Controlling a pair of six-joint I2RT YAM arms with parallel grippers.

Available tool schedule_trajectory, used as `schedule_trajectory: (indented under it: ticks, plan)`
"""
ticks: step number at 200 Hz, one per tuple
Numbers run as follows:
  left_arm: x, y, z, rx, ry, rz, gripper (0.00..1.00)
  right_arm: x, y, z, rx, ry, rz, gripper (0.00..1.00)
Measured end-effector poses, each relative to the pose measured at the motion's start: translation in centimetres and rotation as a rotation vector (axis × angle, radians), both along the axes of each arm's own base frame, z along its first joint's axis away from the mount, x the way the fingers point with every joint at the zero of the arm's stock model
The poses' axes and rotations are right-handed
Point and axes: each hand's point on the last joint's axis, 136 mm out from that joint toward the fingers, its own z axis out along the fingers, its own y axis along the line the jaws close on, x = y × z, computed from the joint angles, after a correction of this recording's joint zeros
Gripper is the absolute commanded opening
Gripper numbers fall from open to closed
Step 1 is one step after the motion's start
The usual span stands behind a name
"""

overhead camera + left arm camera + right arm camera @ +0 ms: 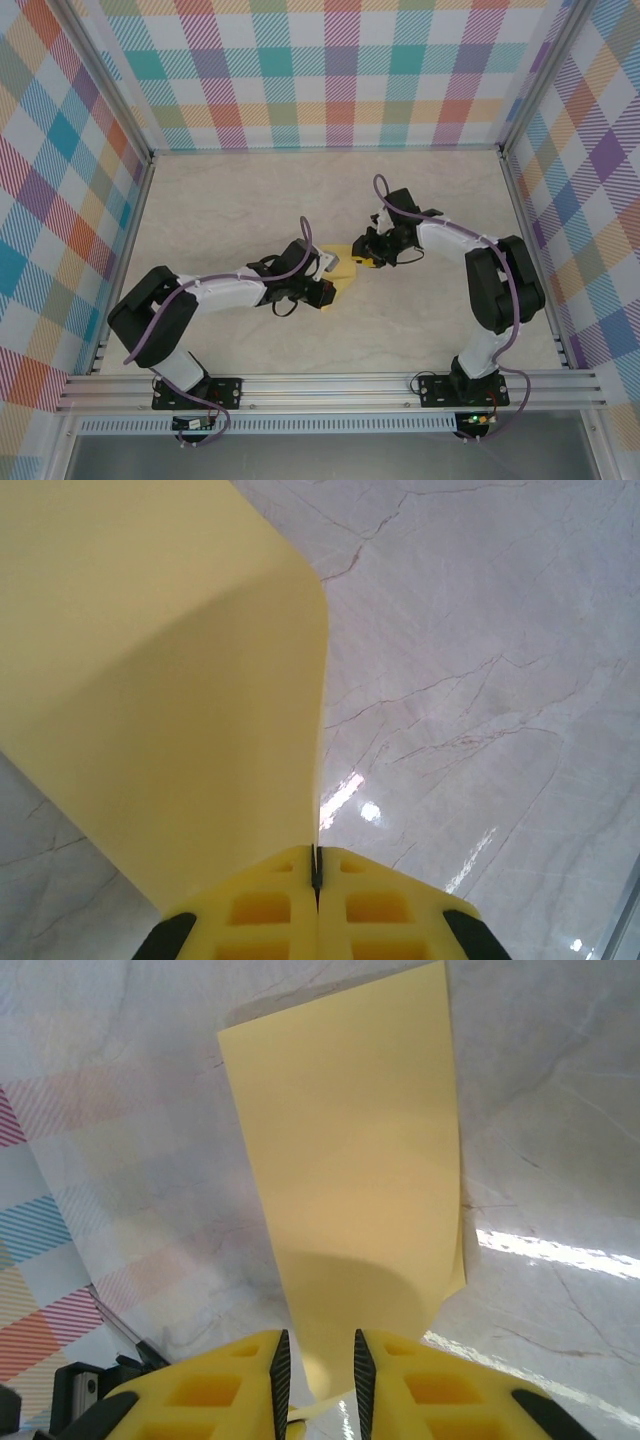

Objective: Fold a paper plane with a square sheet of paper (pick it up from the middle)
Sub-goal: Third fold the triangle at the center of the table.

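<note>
At mid-table, between the two wrists: the square sheet of paper point(342, 266), yellow, partly raised off the marbled table point(250, 200) by the left arm alone.

Left gripper point(316, 865): jaws pressed together on one edge of the sheet, which rises from the pinch and curls over to the left in the left wrist view. No crease visible there, only a soft bend.

Right gripper point(318, 1350): jaws a little apart, with the near edge of the sheet lying in the gap. From the right wrist view the gap looks wider than the paper, so this reads as loose, not clamped. The far corners of the sheet are square and flat; one side edge curls slightly.

Step in hand, as judged: getting a second hold so the sheet can be folded in half.

To do it well:
- Right jaws should close squarely on the edge, not on the curled side.
- Left grip should stay firm so the paper does not slide.
- Edges should line up before any pressing; a skewed first fold would spoil the plane's centre line.
- Pull gently; thin paper tears or buckles.
</note>
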Motion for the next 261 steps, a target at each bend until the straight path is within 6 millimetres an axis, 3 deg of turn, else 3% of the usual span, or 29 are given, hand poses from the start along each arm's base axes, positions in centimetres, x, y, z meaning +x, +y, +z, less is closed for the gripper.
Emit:
schedule_trajectory:
  ticks: [104,158,261]
  plan:
    - [0.4,0.7,-1.2,0.003,0.059,0.021,0.0,2.8,3.1,-3.4,-0.04,0.039,0.074,0.18]
    - [0.6,1.0,-1.5,0.008,0.068,0.032,0.0,2.3,2.4,-5.9,-0.103,0.082,0.076,0.17]
    - [2.0,1.8,-2.1,0.059,0.107,0.073,0.0,2.3,2.2,-6.1,-0.147,0.046,0.11,0.16]
